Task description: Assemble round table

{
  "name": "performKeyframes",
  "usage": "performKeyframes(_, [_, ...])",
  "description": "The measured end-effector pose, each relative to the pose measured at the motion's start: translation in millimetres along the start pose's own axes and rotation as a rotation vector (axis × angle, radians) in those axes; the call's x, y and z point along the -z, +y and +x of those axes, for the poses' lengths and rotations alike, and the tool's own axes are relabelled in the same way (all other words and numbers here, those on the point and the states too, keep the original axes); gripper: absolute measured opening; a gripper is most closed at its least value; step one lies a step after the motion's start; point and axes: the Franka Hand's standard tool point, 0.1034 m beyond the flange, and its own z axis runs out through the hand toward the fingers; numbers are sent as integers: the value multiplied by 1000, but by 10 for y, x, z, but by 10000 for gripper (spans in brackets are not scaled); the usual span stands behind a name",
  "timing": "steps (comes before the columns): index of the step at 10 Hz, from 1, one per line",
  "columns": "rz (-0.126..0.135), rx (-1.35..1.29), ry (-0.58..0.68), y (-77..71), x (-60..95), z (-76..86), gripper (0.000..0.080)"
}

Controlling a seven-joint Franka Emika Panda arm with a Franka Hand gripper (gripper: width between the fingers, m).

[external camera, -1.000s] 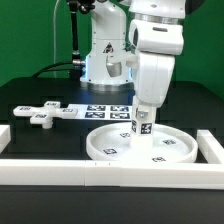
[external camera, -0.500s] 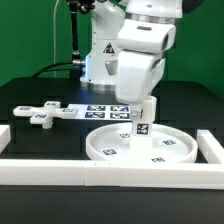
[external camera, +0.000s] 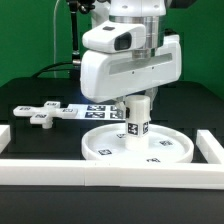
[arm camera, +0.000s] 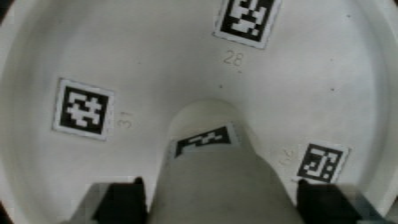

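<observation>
Cylinder leg (external camera: 138, 122) stands upright at the rimmed disc's (external camera: 95, 140) centre in the exterior view. The cross-shaped foot (external camera: 45, 113) lies on the counter (external camera: 40, 142), well to that view's left. Both views show the end effector (arm camera: 222, 200) clamped on the leg, with fingers (arm camera: 121, 202) against both sides.

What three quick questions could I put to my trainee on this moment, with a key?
1. True or false: the cross-shaped foot lies outside the disc, toward the exterior view's left.
2. The leg is: A) upright over the disc; B) lying flat outside the rim; C) joined to the foot.
3. Fill in: the gripper is closed on the ____.
Key: 1 true; 2 A; 3 leg.
</observation>
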Motion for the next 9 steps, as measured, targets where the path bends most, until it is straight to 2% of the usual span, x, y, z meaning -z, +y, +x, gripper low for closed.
performKeyframes(2, [-4, -144, 6, -74, -5, 36, 409])
performKeyframes(5, [-1, -323, 7, -93, -5, 49, 409])
performKeyframes(9, [27, -688, 43, -120, -4, 99, 409])
